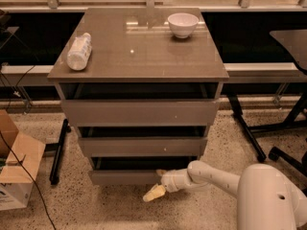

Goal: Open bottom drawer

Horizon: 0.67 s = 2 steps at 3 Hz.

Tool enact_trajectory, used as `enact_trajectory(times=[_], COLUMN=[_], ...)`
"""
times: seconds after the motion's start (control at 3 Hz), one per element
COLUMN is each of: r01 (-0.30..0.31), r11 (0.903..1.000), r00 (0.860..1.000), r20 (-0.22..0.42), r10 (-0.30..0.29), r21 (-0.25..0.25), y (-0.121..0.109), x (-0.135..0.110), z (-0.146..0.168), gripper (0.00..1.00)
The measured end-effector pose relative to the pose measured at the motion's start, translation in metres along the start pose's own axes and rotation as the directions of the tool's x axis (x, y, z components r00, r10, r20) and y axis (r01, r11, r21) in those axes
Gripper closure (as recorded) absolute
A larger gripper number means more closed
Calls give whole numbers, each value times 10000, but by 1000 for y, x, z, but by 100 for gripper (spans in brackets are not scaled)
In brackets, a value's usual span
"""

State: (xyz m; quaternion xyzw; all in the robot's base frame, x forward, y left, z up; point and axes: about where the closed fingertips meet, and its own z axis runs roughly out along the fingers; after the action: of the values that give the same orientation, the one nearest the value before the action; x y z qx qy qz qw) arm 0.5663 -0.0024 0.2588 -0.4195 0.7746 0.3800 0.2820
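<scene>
Looking at camera view: bottom drawer sat lowest in the cabinet, front running left-right; hand hung just below its lower edge, right of centre, drawer lying up-left. Hand was wide open.

**White arm, cream-tipped gripper**

The robot's arm is glossy white, made of smooth, rounded segments with faint seams between them. It widens into a large domed white shell that bears one small dark dot. The gripper is pale cream-yellow, duller than the arm, and sits just below the right part of the bottom drawer.
</scene>
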Motion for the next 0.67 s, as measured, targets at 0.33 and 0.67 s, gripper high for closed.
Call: enact_trajectory(times=[0.33,0.67], r01=[347,514], r11=[9992,9983], r00=[9990,9983], r20=[257,269], r10=[-352,-522], r21=[191,293], y=[-7,-20], x=[-17,-26], z=[-2,2], gripper=[0,0])
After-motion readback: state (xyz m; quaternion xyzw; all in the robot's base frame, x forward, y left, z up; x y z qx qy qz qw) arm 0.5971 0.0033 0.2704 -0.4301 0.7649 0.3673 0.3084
